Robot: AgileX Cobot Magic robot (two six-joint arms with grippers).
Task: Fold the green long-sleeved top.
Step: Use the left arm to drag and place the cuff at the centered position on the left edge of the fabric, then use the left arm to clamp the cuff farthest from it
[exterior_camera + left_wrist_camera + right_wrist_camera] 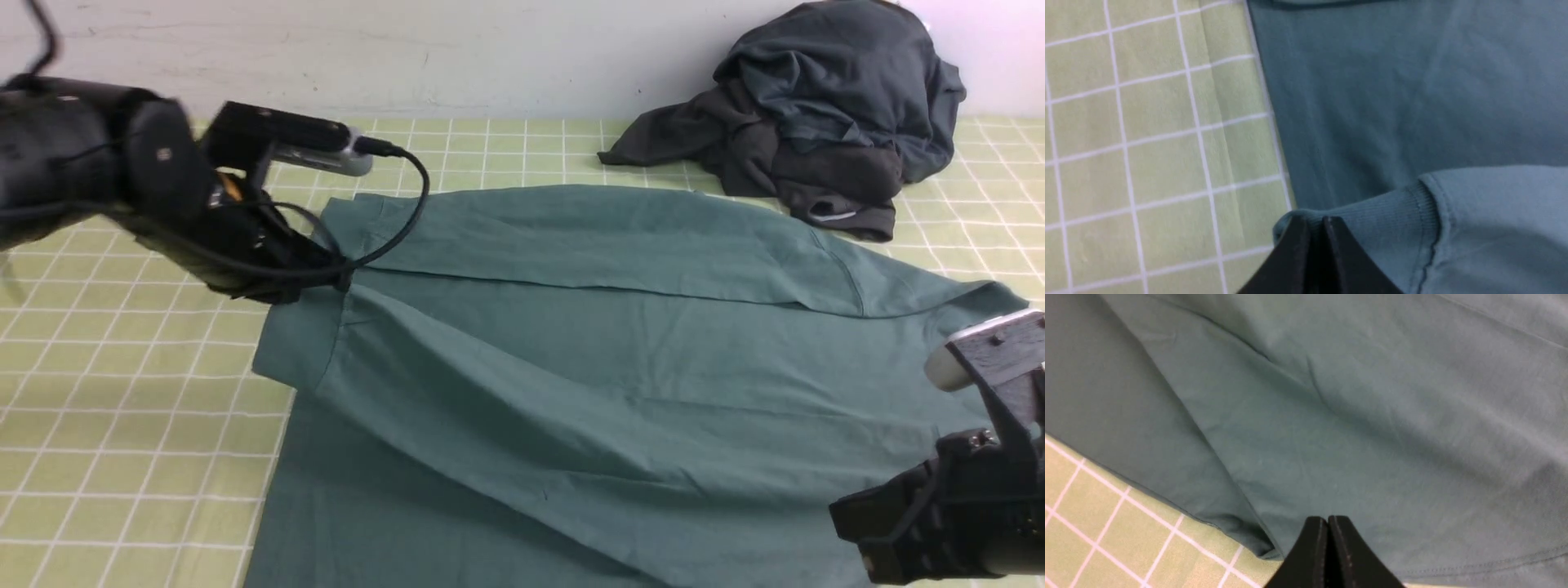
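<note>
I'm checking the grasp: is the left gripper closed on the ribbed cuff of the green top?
Yes: the left gripper is shut on the edge of the ribbed cuff of the green long-sleeved top.

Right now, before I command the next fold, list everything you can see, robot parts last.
green long-sleeved top: one, muted teal-green, spread across the middle of the table.
dark garments: one heap, charcoal and slate-blue, far right by the wall.
tablecloth: one, light green with a white grid, covering the table.
wall: one, off-white, behind the table.
left gripper: one, black, closed on the top's ribbed cuff, far left.
right gripper: one, black, closed, tips above the top's near right part, holding nothing.
</note>
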